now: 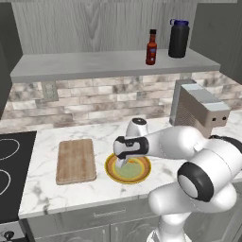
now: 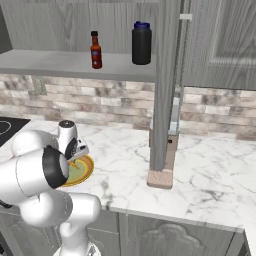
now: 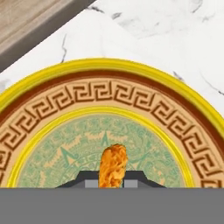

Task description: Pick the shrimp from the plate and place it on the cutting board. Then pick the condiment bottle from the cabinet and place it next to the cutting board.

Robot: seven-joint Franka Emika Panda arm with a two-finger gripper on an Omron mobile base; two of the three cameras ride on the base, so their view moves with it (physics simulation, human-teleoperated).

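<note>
The shrimp (image 3: pixel 113 165), an orange sliver, lies on the green centre of the plate (image 3: pixel 113 94), and my gripper (image 3: pixel 113 181) is shut on it, one fingertip pressed to each side. From the left base camera, the gripper (image 1: pixel 122 163) reaches down into the plate (image 1: pixel 142 177), just right of the wooden cutting board (image 1: pixel 75 160). A corner of the cutting board (image 3: pixel 26 22) also shows in the hand view. The dark red condiment bottle (image 1: pixel 151 47) stands upright on the grey cabinet shelf (image 1: pixel 94 64). The right base camera shows the gripper (image 2: pixel 75 159) over the plate (image 2: pixel 85 172), with the condiment bottle (image 2: pixel 95 50) above.
A larger black bottle with a blue lid (image 1: pixel 178 38) stands right of the condiment bottle on the shelf. A beige-brown appliance with a grey top (image 1: pixel 198 108) sits on the marble worktop at the right, and a black stovetop (image 1: pixel 9 165) lies left of the board. A grey upright panel (image 2: pixel 165 100) hangs above the worktop.
</note>
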